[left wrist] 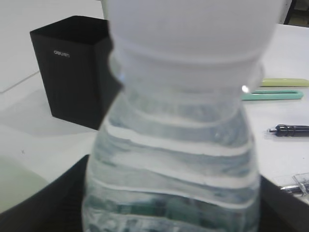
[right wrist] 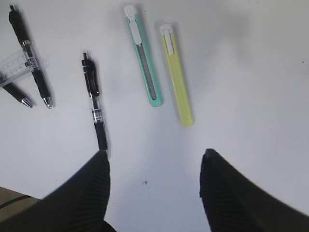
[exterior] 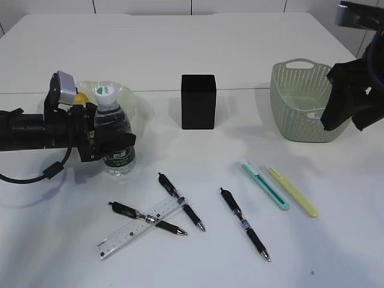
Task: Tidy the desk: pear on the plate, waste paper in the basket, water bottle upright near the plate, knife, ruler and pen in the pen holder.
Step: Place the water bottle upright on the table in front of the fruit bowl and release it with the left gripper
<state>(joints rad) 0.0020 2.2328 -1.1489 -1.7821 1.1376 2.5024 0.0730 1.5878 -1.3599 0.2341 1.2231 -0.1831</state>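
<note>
Water bottle (exterior: pixel 114 141) stands upright at left, left gripper (exterior: pixel 103 144) around it, grip unclear; right gripper (right wrist: pixel 154 166) hangs open, empty.

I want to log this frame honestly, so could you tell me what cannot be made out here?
- Pear: exterior view, mostly hidden by the left arm.
- Basket contents: only a pale scrap shows; right arm covers one side.
- Left gripper: whether it grips the bottle; left wrist view is filled by the blurred bottle.
- Ruler: right wrist view, cut off by the edge.

Three pens (exterior: pixel 246 223), two knives (exterior: pixel 264 185), one ruler (exterior: pixel 141 227).
</note>
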